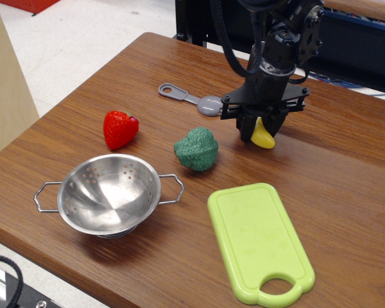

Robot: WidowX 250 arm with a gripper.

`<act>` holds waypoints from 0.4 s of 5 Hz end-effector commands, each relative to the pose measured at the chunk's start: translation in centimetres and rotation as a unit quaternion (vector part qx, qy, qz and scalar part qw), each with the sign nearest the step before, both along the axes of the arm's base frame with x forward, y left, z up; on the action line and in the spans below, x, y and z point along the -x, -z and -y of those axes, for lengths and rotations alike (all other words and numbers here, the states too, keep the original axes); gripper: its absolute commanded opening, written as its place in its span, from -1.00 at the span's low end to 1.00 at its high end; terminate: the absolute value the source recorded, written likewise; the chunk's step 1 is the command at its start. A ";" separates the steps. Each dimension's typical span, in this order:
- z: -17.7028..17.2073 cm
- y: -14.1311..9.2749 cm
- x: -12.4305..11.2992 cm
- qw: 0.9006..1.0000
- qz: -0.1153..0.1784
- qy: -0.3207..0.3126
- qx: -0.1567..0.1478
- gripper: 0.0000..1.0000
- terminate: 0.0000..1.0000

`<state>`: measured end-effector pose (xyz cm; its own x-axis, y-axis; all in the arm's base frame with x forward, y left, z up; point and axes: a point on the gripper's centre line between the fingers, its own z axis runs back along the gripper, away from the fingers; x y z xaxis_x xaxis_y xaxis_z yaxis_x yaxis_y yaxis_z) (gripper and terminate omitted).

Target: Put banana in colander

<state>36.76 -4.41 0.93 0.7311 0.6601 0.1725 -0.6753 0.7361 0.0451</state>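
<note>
The yellow toy banana (pixel 264 137) lies on the wooden table at the far right, its upper part hidden between my fingers. My black gripper (pixel 259 128) is down over it with the fingers closed against its sides. The steel colander (pixel 109 194) with two wire loop handles stands empty near the table's front left, well away from the gripper.
A green toy vegetable (pixel 197 149) sits between banana and colander. A red strawberry (pixel 120 128) lies to the left. A grey measuring spoon (pixel 192 99) lies behind. A lime-green cutting board (pixel 259 240) lies at the front right. The table (pixel 333 167) edge runs along the front left.
</note>
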 end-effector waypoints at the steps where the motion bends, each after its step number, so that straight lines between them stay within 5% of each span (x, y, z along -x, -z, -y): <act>1: -2.8 -8.2 2.7 0.998 0.051 -0.007 0.045 -1.00 -1.00; 2: -5.4 -10.0 6.0 0.997 0.046 0.011 0.058 -1.00 -1.00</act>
